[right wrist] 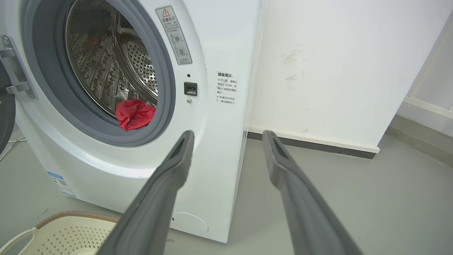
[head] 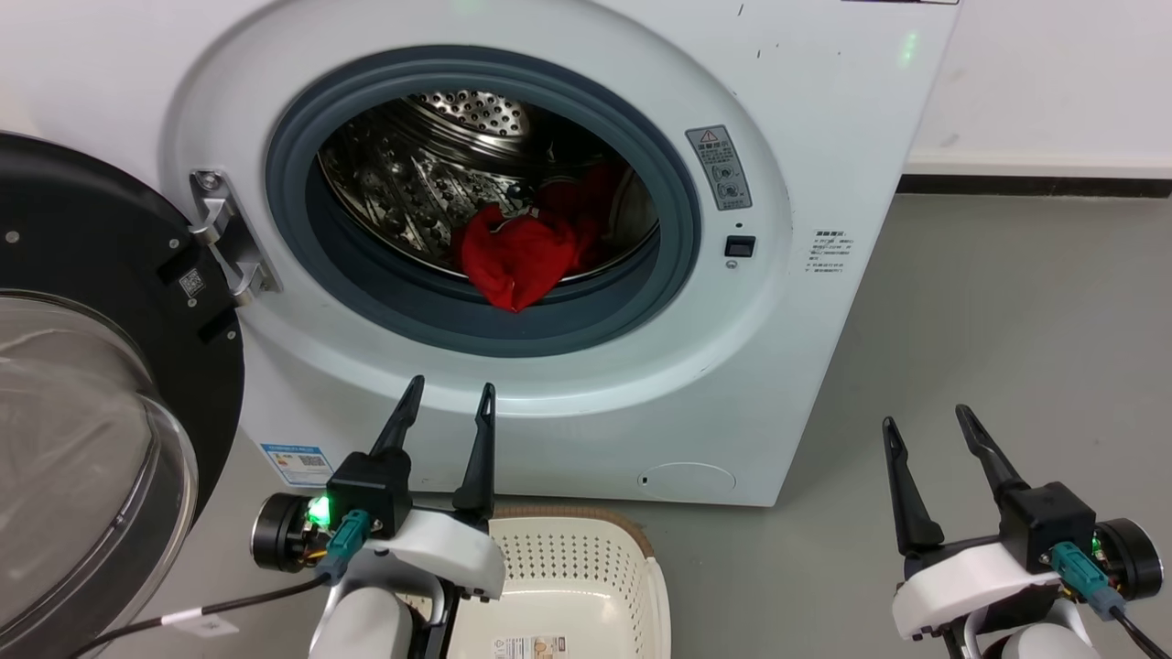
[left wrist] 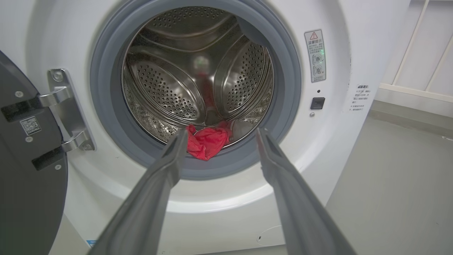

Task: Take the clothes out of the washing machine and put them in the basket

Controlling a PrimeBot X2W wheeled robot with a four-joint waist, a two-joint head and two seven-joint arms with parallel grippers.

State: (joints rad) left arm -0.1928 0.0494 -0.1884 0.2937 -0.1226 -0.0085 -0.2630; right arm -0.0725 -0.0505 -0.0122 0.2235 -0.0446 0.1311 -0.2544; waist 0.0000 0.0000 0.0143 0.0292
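Observation:
The red clothes (head: 517, 258) lie bunched at the front lip of the steel drum, a fold hanging over the grey seal; they also show as red clothes (left wrist: 208, 142) and red clothes (right wrist: 135, 114). The white washing machine (head: 824, 119) stands with its door (head: 101, 366) swung open to the left. The cream basket (head: 586, 567) sits on the floor below the porthole. My left gripper (head: 450, 392) is open, in front of the washer below the porthole, above the basket's left side. My right gripper (head: 927, 416) is open and empty, right of the washer.
The open glass door fills the left side near my left arm. Grey floor (head: 1007, 348) stretches right of the washer to a white wall (right wrist: 336, 63) with a dark skirting. A cable (head: 211, 609) trails from the left wrist.

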